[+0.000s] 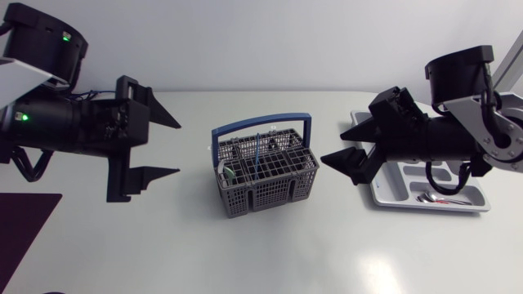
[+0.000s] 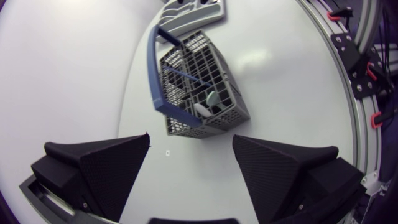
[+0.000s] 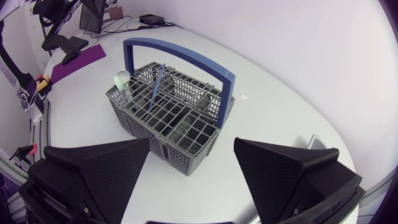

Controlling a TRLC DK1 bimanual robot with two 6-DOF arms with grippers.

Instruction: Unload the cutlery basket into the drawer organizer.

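Note:
A grey wire cutlery basket [image 1: 263, 171] with a blue handle [image 1: 261, 122] stands at the table's middle. It holds a blue-handled utensil [image 3: 155, 89] and a pale rounded piece [image 3: 121, 78]. The white drawer organizer [image 1: 400, 194] lies at the right, partly hidden under my right arm, with a spoon [image 1: 437, 198] in its front compartment. My left gripper [image 1: 173, 148] hangs open to the left of the basket, pointing at it. My right gripper [image 1: 335, 145] is open just right of the basket. Both wrist views show the basket [image 2: 199, 87] [image 3: 168, 115] ahead of empty open fingers.
A dark purple mat [image 1: 24, 233] lies at the table's front left corner. Bare white tabletop [image 1: 270, 253] stretches in front of the basket. In the left wrist view, the organizer's edge [image 2: 196, 9] shows beyond the basket.

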